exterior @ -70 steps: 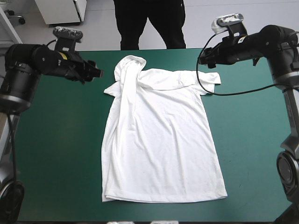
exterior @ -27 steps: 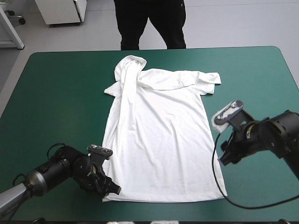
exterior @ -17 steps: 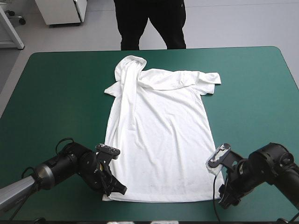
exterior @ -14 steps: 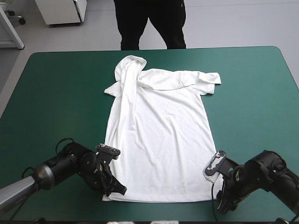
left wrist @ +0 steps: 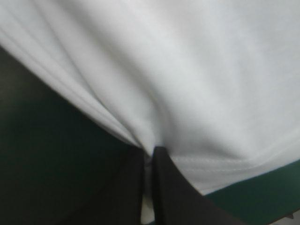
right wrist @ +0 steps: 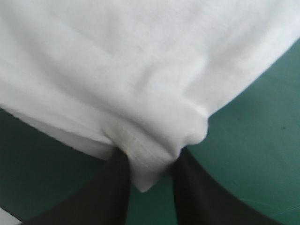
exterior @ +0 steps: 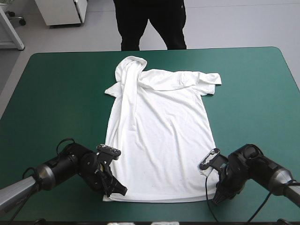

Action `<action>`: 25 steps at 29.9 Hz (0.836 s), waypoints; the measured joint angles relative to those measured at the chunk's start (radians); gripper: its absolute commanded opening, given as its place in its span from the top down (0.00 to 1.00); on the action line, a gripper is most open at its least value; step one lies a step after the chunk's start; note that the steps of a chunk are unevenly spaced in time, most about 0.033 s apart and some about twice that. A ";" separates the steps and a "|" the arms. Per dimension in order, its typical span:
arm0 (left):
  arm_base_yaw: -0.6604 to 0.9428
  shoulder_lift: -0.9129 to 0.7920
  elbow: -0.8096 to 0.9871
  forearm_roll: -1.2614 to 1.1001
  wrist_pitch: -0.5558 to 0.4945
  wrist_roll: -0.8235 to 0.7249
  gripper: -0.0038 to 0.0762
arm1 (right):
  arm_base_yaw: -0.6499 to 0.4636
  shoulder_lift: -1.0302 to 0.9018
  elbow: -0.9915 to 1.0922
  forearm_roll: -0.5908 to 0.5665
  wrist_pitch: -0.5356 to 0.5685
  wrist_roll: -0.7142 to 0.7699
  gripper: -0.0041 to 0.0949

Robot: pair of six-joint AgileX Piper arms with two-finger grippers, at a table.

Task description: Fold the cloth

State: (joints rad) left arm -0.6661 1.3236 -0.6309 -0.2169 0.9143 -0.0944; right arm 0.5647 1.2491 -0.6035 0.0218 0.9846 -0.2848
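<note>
Overhead, taking the far edge of the table as 12 o'clock, we see the T-shirt spread flat along the middle of the teal-green cover, its collar toward 12 o'clock and its hem toward 6 o'clock. The sleeve at 11 o'clock is folded inward over the chest as a long ridge. The sleeve at 1 o'clock lies creased but outspread.

Both arms lie low over the near part of the table. The left gripper sits at the hem corner at 7 o'clock, and its arm runs back toward 8 o'clock over bare cover. The right gripper sits at the hem corner at 5 o'clock. Here its wrist overlaps the cloth edge, so we cannot see the corner itself from above.

From the left wrist, the left gripper shows its jaws all but closed, with a thin pinch of white cloth between them. The hem seam runs just beside them, and folds fan away from the pinch.

From the right wrist, the right gripper shows its jaws standing apart on either side of the hem corner. The cloth bunches into a rounded pucker against one black finger, and the corner's point hangs between the two.
</note>
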 measured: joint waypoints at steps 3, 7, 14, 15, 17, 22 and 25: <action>0.000 0.001 0.000 0.000 -0.003 0.001 0.96 | 0.000 0.025 -0.013 0.014 -0.001 -0.013 0.98; 0.000 0.002 0.000 0.004 -0.007 0.008 0.96 | -0.006 0.045 -0.023 0.031 -0.002 -0.017 0.98; -0.001 0.018 -0.035 0.029 0.020 0.015 0.96 | -0.007 0.068 -0.069 0.045 0.017 -0.009 0.98; -0.002 0.025 -0.046 0.034 0.031 0.015 0.96 | -0.007 0.073 -0.081 0.074 -0.008 -0.008 0.98; -0.009 0.032 -0.078 0.049 0.052 0.015 0.96 | 0.000 0.087 -0.119 0.125 -0.106 0.006 0.98; -0.014 0.003 -0.209 0.101 -0.049 0.005 0.96 | 0.002 0.060 -0.304 0.063 -0.137 0.088 0.98; -0.015 -0.061 -0.351 0.156 -0.026 0.000 0.96 | 0.003 0.030 -0.443 -0.006 -0.075 0.129 0.98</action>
State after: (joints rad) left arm -0.6807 1.2623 -0.9820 -0.0609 0.8881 -0.0940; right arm 0.5679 1.2789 -1.0462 0.0159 0.9097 -0.1554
